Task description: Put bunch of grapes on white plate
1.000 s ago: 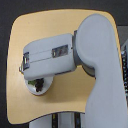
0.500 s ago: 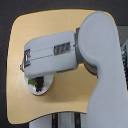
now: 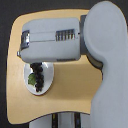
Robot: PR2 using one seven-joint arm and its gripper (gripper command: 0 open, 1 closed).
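The white plate (image 3: 46, 85) lies on the tan table toward the exterior view's left, its upper part covered by my arm. On it lies the bunch of grapes (image 3: 39, 79), a dark cluster running up and down the plate with a green leaf (image 3: 32, 79) on its left side. The top of the bunch reaches up under the grey arm housing. My gripper (image 3: 35, 64) shows only as metal parts at the left end of that housing. Its fingers are mostly hidden, and whether they grip the bunch is unclear.
The rounded tan table (image 3: 70, 95) has a dark floor around it. My large grey forearm (image 3: 55, 42) and upper arm (image 3: 107, 65) cover the table's upper and right parts. A light grey post (image 3: 65, 120) stands under the table's near edge.
The arm housing has drawn back slightly upward, uncovering more of the plate and the grape cluster with its leaf. The plate has not moved.
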